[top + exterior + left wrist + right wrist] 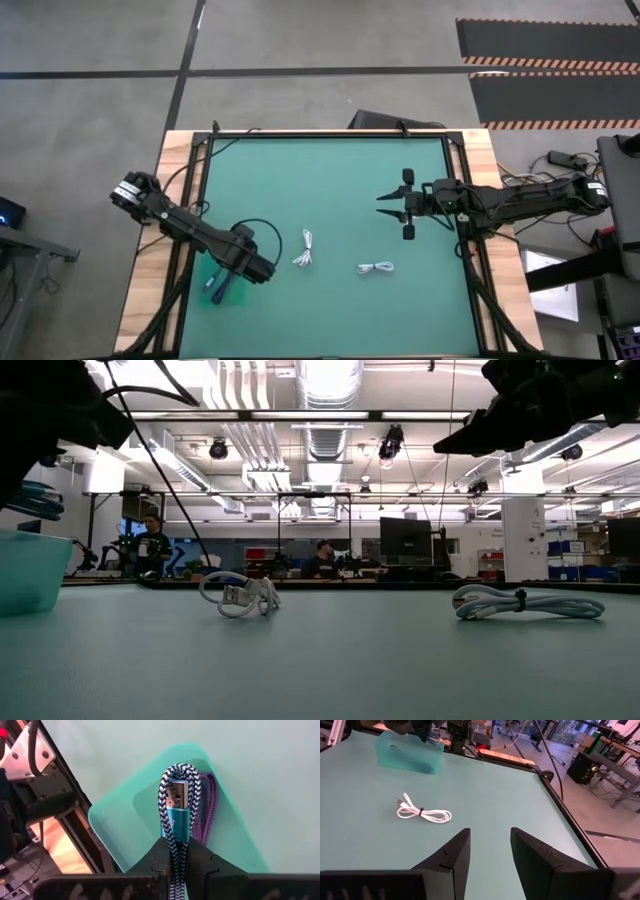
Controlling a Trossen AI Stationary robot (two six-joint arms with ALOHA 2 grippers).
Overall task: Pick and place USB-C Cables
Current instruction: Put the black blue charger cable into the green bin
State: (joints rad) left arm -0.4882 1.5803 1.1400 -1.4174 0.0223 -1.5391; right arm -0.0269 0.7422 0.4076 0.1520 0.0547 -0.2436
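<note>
High view first: we see two USB-C Cables on the green mat, both white and coiled into short bundles. One cable (306, 249) lies just at 9 o'clock of the mat's centre, its loop standing lengthwise; the other cable (376, 268) sits toward 5 o'clock, lying crosswise. They are apart from each other. The left gripper (220, 288) hangs over a teal bin (205, 277) at the mat's 8 o'clock edge, while the right gripper (397, 205) hovers at 3 o'clock with its fingers partly open and nothing between them.

Low view: the nearer-left bundle (240, 596) shows a tangle of loops with a plug end, and the second bundle (527, 602) is tied at its middle by a dark band. A corner of the bin (30, 568) is cut off at the frame's side. People sit at desks far behind — too small to tell more.

Left wrist view: our fingers (200, 865) are pressed together on a braided black-and-white cable (179, 785) with a blue plug (176, 810), held above the bin (115, 820); a purple cord (207, 805) lies inside, mostly hidden behind the braided one. We can read no writing on the plug.

Right wrist view: the gripper (490, 852) is partly open above the mat, and one white cable (422, 812) lies ahead, tied at the middle — the bin (412, 755) stands beyond it.
</note>
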